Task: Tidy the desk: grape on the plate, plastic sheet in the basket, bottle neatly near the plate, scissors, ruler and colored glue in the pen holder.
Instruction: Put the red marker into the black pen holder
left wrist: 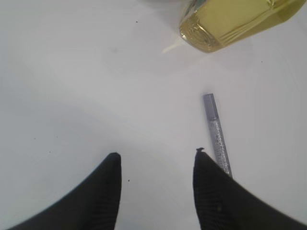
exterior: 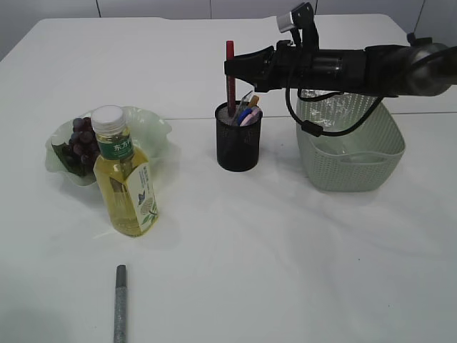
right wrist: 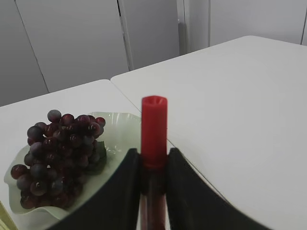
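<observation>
My right gripper [exterior: 230,68] [right wrist: 153,154] is shut on a red glue stick [exterior: 230,82] [right wrist: 154,122], held upright with its lower end inside the black mesh pen holder [exterior: 239,143]. Blue and pink handles [exterior: 248,114] stick out of the holder. A silver glitter glue stick [exterior: 120,304] [left wrist: 215,132] lies on the table just right of my open left gripper [left wrist: 156,153], which holds nothing. The yellow tea bottle [exterior: 127,175] [left wrist: 230,21] stands in front of the green plate [exterior: 156,132] [right wrist: 120,129], and the grapes [exterior: 82,143] [right wrist: 57,148] lie on that plate.
A pale green basket [exterior: 350,153] stands right of the pen holder, under my right arm, with something clear and crinkled [exterior: 335,107] inside. A white table carries everything. My left arm does not show in the exterior view.
</observation>
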### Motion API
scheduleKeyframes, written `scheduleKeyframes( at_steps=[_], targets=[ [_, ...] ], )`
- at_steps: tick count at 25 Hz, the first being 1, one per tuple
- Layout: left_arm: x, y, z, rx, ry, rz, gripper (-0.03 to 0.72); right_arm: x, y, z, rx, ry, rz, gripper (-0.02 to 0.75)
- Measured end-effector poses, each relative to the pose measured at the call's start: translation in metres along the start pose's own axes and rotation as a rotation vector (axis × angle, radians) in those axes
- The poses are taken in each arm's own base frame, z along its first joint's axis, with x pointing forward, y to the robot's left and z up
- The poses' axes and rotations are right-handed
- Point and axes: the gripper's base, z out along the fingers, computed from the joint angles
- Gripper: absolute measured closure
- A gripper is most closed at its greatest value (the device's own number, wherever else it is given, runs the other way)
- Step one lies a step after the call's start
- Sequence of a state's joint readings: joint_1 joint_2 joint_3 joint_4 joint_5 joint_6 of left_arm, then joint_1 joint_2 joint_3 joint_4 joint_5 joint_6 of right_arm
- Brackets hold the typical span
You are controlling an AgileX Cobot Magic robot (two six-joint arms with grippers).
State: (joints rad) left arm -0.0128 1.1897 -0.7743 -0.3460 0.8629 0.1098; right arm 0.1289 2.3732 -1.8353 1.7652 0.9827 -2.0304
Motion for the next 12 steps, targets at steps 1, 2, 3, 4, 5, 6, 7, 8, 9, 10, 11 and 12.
scheduleKeyframes(
  at_steps=[1,2,3,4,5,6,7,8,9,10,11,12],
  targets=[
    [-0.0002,0.0,0.0,0.0,-0.002,0.0,0.327,0.0,0.0,0.0,0.0,0.0,0.0,0.615],
    [-0.0003,0.0,0.0,0.0,-0.004,0.0,0.327,0.0,0.0,0.0,0.0,0.0,0.0,0.601],
    [-0.0006,0.0001,0.0,-0.001,-0.007,0.0,0.327,0.0,0.0,0.0,0.0,0.0,0.0,0.582],
    [-0.0013,0.0001,0.0,-0.002,-0.014,0.0,0.327,0.0,0.0,0.0,0.0,0.0,0.0,0.56],
    [-0.0015,0.0002,0.0,-0.002,-0.016,0.0,0.327,0.0,0.0,0.0,0.0,0.0,0.0,0.542],
    [-0.0019,0.0002,0.0,-0.002,-0.021,0.0,0.327,-0.0002,-0.0001,0.0,0.001,-0.002,0.001,0.521],
    [-0.0019,0.0002,0.0,-0.002,-0.021,0.0,0.327,-0.0002,-0.0001,0.0,0.001,-0.002,0.001,0.504],
    [-0.0019,0.0002,0.0,-0.002,-0.021,0.0,0.327,-0.0002,-0.0001,0.0,0.001,-0.002,0.001,0.496],
    [-0.0019,0.0002,0.0,-0.002,-0.021,0.0,0.327,-0.0003,-0.0001,0.0,0.001,-0.002,0.001,0.488],
    [-0.0019,0.0002,0.0,-0.002,-0.021,0.0,0.327,-0.0003,-0.0001,0.0,0.001,-0.002,0.001,0.486],
    [-0.0019,0.0002,0.0,-0.002,-0.021,0.0,0.327,-0.0003,-0.0001,0.0,0.001,-0.002,0.001,0.483],
    [-0.0019,0.0002,0.0,-0.002,-0.021,0.0,0.327,-0.0003,-0.0001,0.0,0.001,-0.002,0.001,0.482]
  ],
)
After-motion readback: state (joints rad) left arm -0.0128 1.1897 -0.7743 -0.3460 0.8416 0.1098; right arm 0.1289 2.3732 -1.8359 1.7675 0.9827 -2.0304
